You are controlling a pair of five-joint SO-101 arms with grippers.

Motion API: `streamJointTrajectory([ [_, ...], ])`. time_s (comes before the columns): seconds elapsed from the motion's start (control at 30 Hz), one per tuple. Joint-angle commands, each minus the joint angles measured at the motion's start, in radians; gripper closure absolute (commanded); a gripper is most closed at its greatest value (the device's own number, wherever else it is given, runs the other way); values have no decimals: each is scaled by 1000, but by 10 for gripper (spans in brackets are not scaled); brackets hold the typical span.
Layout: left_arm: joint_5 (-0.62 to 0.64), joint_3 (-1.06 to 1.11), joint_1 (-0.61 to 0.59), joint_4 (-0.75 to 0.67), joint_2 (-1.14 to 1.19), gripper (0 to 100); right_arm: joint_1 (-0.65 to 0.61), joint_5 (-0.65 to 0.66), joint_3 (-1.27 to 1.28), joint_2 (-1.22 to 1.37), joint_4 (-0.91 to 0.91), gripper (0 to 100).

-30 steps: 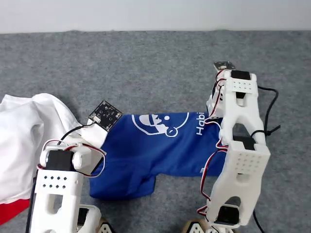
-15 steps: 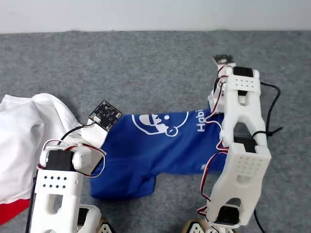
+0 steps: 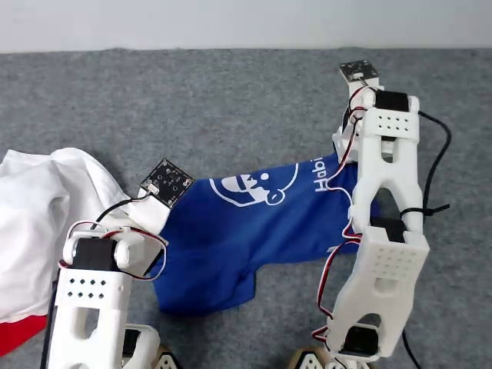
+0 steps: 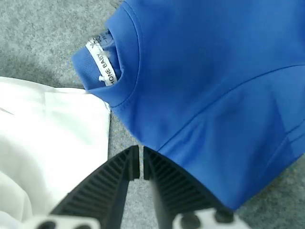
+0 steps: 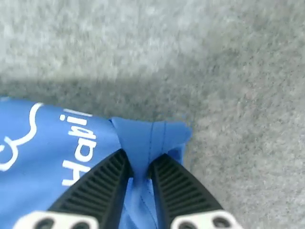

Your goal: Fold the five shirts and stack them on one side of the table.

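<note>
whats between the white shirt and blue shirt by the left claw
A strip of bare grey felt tabletop, in the left wrist view.

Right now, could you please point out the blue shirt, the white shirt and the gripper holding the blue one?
blue shirt (image 3: 231, 238), high view, middle of its body.
white shirt (image 3: 34, 223), high view, its bunched middle.
right gripper (image 5: 140, 161), right wrist view, between the fingertips pinching blue cloth.

- The blue shirt (image 3: 231, 238) is solid royal blue, with a white cartoon print and white lettering across it.
- Its collar label (image 4: 102, 59) is white with dark print.
- The white shirt (image 3: 38, 223) is plain.
- The red cloth (image 3: 15, 334) is one flat red.
- The table (image 3: 231, 108) is speckled grey.
</note>
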Motion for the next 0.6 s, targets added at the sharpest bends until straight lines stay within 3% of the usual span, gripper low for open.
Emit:
streamJointTrajectory([
  [0.0,2,-4,-8,-12,-9,978,5,52,-49,-104,70,988],
  [0.3,2,-5,-8,-14,-9,978,-21,89,-49,-248,133,988],
  [0.57,2,-7,-8,-12,-9,978,-25,98,-49,-136,-25,987],
])
